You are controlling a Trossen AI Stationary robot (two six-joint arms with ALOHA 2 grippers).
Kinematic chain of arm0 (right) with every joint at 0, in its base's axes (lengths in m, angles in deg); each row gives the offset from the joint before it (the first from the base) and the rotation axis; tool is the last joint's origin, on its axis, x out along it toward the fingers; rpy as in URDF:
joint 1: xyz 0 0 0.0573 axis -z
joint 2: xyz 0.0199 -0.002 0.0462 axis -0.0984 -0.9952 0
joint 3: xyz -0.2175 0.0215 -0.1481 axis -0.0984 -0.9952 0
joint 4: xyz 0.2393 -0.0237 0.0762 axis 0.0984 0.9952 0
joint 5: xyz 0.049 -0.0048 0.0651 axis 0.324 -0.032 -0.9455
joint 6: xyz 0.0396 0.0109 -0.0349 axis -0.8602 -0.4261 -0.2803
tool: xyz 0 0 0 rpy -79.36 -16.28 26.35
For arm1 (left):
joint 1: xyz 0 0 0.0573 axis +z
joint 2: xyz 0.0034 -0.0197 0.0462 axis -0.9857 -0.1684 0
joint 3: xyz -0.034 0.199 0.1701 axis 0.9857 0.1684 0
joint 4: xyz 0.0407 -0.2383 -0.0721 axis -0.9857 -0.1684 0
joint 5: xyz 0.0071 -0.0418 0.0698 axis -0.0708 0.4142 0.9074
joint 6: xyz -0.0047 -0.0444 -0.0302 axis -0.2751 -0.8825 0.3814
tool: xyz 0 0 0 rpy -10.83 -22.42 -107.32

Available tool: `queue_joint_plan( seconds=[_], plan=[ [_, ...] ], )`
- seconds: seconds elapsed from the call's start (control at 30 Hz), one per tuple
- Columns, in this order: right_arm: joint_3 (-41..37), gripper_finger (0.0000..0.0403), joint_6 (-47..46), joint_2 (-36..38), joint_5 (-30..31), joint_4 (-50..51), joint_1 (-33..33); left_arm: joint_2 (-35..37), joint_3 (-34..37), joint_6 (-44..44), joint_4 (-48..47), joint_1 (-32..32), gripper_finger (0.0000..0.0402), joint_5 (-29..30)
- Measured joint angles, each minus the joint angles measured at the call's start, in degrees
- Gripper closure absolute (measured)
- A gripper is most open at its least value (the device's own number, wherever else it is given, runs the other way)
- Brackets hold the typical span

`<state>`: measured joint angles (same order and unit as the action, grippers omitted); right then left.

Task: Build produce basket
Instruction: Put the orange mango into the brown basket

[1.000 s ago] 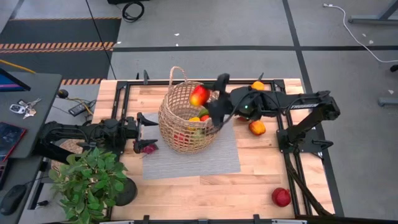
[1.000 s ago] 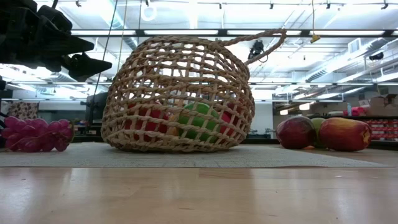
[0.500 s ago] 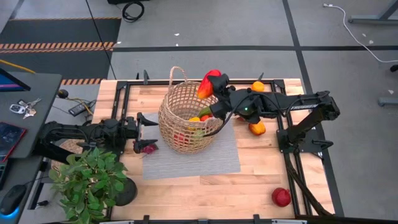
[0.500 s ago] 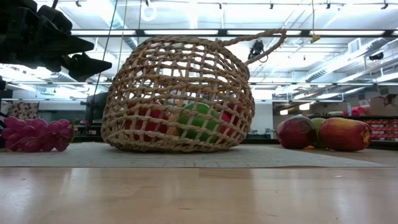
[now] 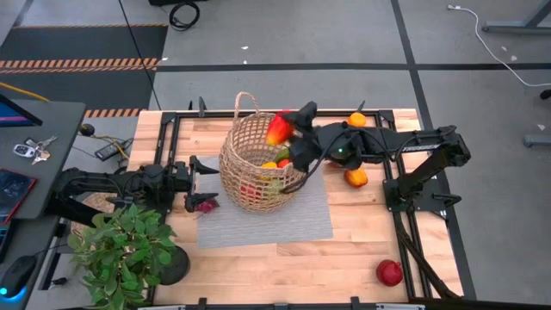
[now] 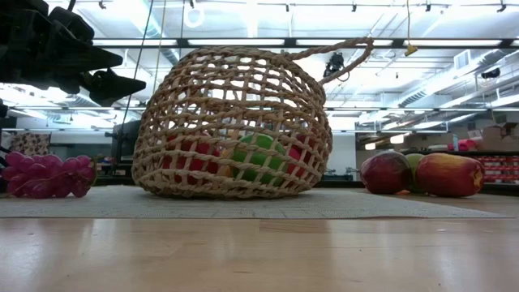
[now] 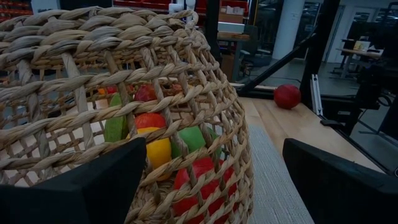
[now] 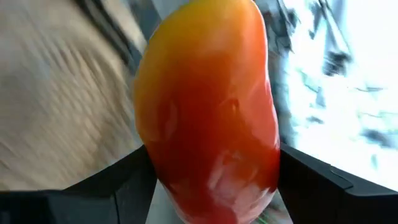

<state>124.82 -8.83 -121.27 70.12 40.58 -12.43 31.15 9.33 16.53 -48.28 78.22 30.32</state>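
basket [image 5: 256,168], produce [image 7: 155,146] half-hidden behind weave

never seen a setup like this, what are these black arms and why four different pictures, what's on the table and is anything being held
These are two robot arms at a wooden table, each ending in a two-finger gripper. One picture looks straight down, one looks level from the tabletop, and two come from cameras on the arms' wrists.

The right gripper holds a red and yellow fruit over the wicker basket, which stands on a grey mat and already contains fruit. The left gripper waits open beside the basket, holding nothing.

Also on the table: purple grapes, an orange, an orange-red fruit, a red apple and a potted plant.
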Motion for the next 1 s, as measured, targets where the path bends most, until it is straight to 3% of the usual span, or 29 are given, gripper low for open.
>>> queue_joint_plan(
  seconds=[0.27,0.43,0.5,0.73,0.83,1.0],
  plan=[
    [0.0,0.0109,-27.9,1.4,-31.3,0.1,6.0,0.0,0.0,0.0,0.0,0.0,0.0015,0.0],
    [0.0,0.0109,-40.6,2.0,-53.7,-0.3,9.7,0.0,0.0,0.0,0.0,0.0,0.0015,0.0],
    [0.0,0.0109,-44.6,1.9,-59.4,-0.9,10.5,0.0,0.0,0.0,0.0,0.0,0.0015,0.0],
    [-1.3,0.0109,-65.2,1.7,-66.1,-4.6,12.6,0.0,0.0,0.0,0.0,0.0,0.0015,0.0],
    [-1.3,0.0109,-68.0,1.7,-69.5,-4.6,13.5,0.0,0.0,0.0,0.0,0.0,0.0015,0.0],
    [-1.3,0.0109,-68.5,1.7,-69.4,-4.6,13.7,0.0,0.0,0.0,0.0,0.0,0.0015,0.0]
  ],
)
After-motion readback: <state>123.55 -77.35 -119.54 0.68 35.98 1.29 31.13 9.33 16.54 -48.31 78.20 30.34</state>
